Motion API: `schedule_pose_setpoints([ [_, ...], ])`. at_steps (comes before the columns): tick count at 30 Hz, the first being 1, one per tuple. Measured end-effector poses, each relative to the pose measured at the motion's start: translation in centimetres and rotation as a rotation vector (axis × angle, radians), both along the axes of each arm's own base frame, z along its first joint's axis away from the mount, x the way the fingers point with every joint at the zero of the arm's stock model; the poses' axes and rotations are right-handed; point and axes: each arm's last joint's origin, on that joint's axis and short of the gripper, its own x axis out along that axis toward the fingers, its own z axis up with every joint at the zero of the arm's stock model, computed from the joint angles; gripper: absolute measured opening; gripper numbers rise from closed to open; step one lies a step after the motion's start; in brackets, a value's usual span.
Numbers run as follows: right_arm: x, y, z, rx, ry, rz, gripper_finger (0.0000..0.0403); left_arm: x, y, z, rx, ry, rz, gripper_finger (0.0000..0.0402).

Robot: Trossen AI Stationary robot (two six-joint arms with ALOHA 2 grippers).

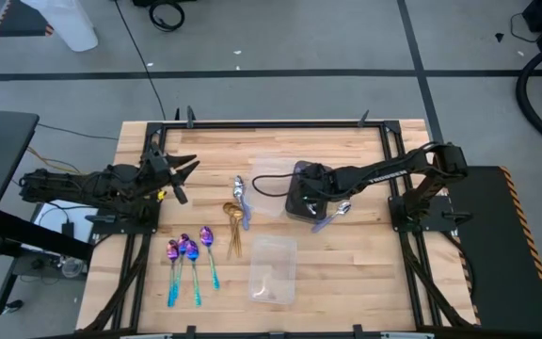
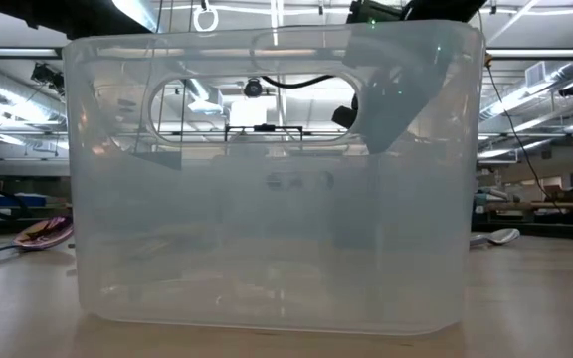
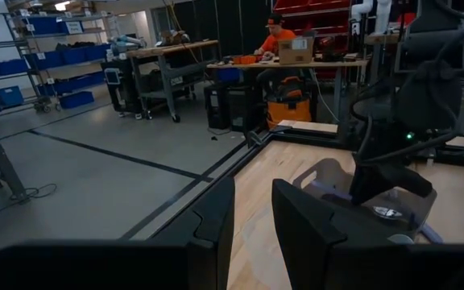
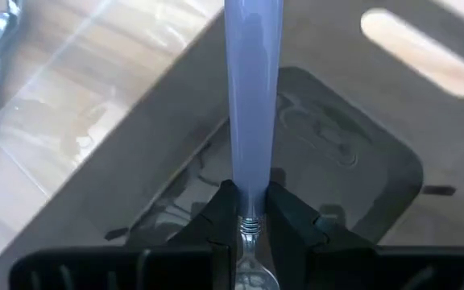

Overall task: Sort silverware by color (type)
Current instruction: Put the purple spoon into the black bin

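Four purple-blue spoons [image 1: 189,252] with teal handles lie side by side near the table's near left. Gold spoons [image 1: 233,219] lie in a bunch at the middle, and a silver spoon [image 1: 238,188] lies just beyond them. My right gripper [image 1: 326,205] is over the middle of the dark grey tray [image 1: 301,193], shut on a silver spoon with a pale bluish handle [image 1: 331,217]. My left gripper [image 1: 183,177] is open and holds nothing; it hovers at the table's left side. My right gripper pinches the silver spoon between its two fingers [image 4: 284,213] at the neck [image 4: 249,211], where the pale handle meets the metal stem. The handle [image 4: 252,89] runs forward from the fingers over the dark tray, and the bowl [image 4: 252,278] sticks out on the other side. The arm reaches in from the table's right.
One clear plastic tray [image 1: 273,270] stands near the near edge and fills the low view [image 2: 267,179]. Another clear tray [image 1: 271,172] lies beside the dark tray's far left. In the left wrist view, a person sits at a bench in the room [image 3: 279,36].
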Motion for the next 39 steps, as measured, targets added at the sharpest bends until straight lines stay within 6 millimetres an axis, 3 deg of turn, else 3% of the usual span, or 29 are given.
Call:
schedule_pose_setpoints([
  [9,-0.5,0.0,-1.5,0.050,-0.033,-0.009,0.0056,0.0,0.0,-0.1,0.001,0.006,0.000,0.0094],
  [32,-0.6,0.0,-1.7,0.079,-0.045,-0.025,0.0058,0.0,0.0,-0.1,0.002,0.008,0.000,0.0094],
  [39,-0.6,0.0,-1.7,0.076,-0.042,-0.026,0.0092,0.0,0.0,-0.1,0.002,0.008,0.000,0.0094],
])
